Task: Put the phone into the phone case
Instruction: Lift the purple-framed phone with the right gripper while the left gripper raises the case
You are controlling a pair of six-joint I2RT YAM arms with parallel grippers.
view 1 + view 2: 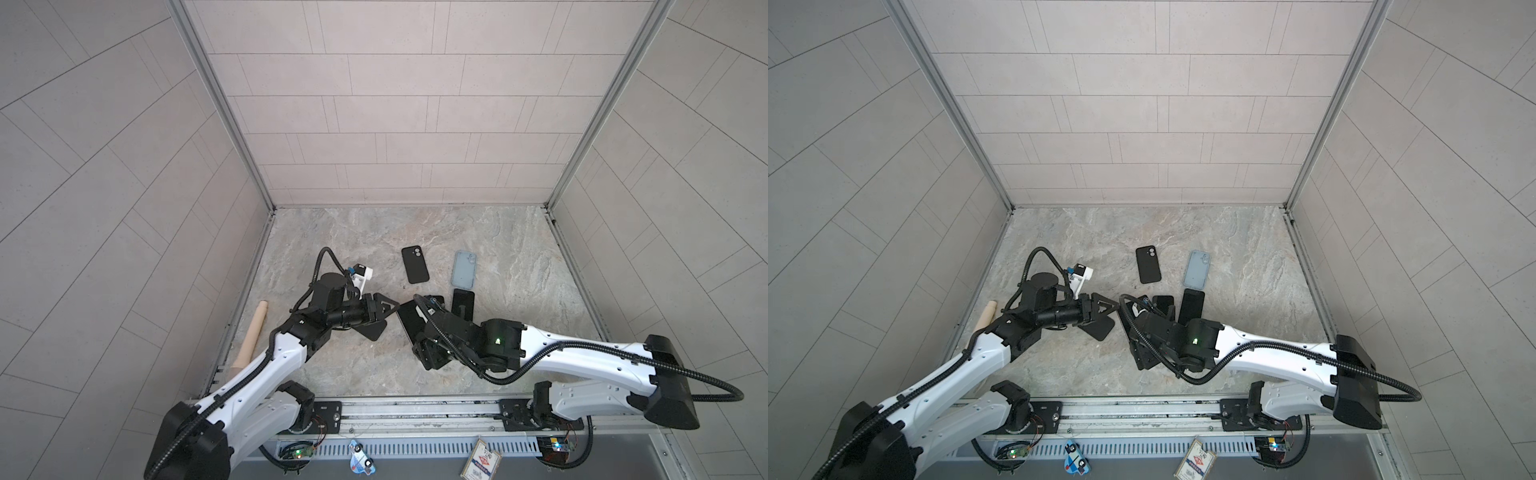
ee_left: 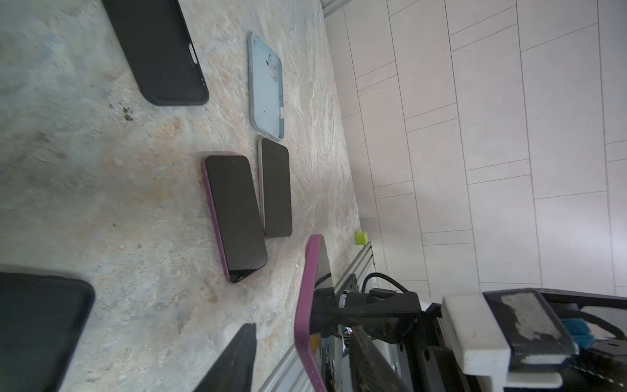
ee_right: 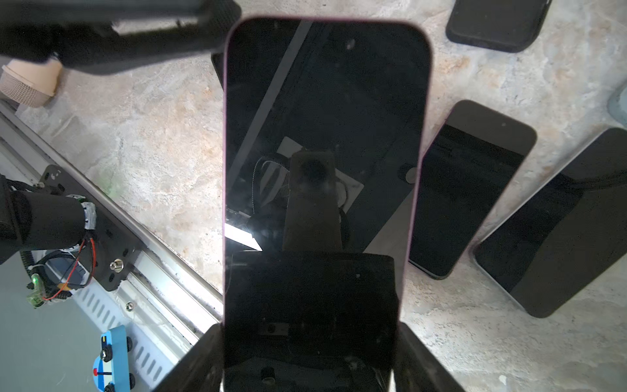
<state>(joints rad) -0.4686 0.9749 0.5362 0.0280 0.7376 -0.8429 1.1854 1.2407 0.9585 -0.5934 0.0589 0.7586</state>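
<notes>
Right wrist view: the purple-edged phone (image 3: 322,135) hangs clear of the marbled table (image 3: 142,142), screen toward the lens. The right gripper (image 3: 310,353) is clamped across its two long edges near the lower end. The left wrist view shows the same phone edge-on. The left gripper (image 1: 384,309) sits at the phone's free end, jaws apart on either side of the purple rim. A gap shows on at least one side, and I see no grip there yet.

A black case (image 1: 372,328) lies flat just below the left gripper in both top views, apart from the held phone. Farther back lie a second black case (image 1: 414,265) and a pale blue case (image 1: 464,269), the blue one open side up. A spare purple phone (image 2: 235,217) and a grey phone (image 2: 275,190) rest side by side on the table, nearer my arms than the blue case. Which case is meant I cannot tell; the near black one is my guess.

I judge the held phone stiff, dense for its size and slick on the glass. I would take it by the side rails, never the screen, and squeeze no harder than needed. The case I expect to be light and pliable, apt to skate on the smooth top unless pinned. Seating one end first, then pressing the rest in, looks the safe way.
</notes>
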